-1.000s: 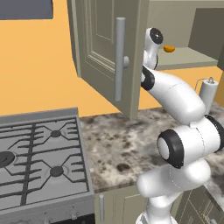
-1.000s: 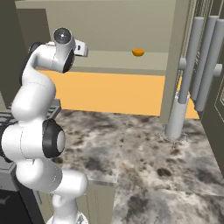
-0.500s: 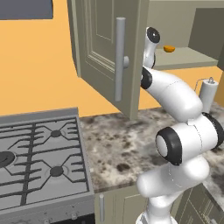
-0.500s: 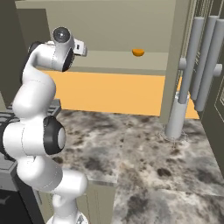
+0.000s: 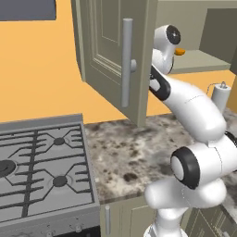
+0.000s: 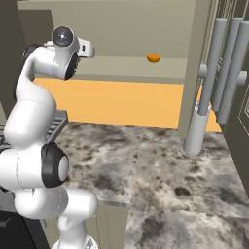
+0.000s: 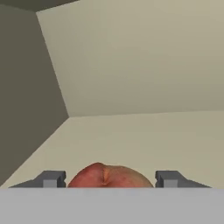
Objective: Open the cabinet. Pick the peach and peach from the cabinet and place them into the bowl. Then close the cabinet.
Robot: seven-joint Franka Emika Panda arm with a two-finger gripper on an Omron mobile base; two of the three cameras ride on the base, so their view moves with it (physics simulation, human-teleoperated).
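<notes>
The cabinet stands open, its left door (image 5: 109, 55) swung out and its right door (image 6: 229, 73) at the right edge. My gripper (image 7: 111, 179) reaches in over the inner shelf (image 6: 126, 65). A reddish-pink peach (image 7: 109, 176) sits between the two fingertips (image 7: 54, 178), which do not yet press on its sides. The orange-yellow peach (image 6: 153, 58) lies farther right on the same shelf, apart from my hand (image 6: 83, 47); it also peeks out beside the hand (image 5: 179, 52). The bowl is out of view.
A gas stove (image 5: 37, 157) lies left of the speckled stone counter (image 5: 129, 148). A pale grey cylinder (image 6: 197, 131) stands on the counter under the right door. The left door's long bar handle (image 5: 126, 65) hangs close to my forearm.
</notes>
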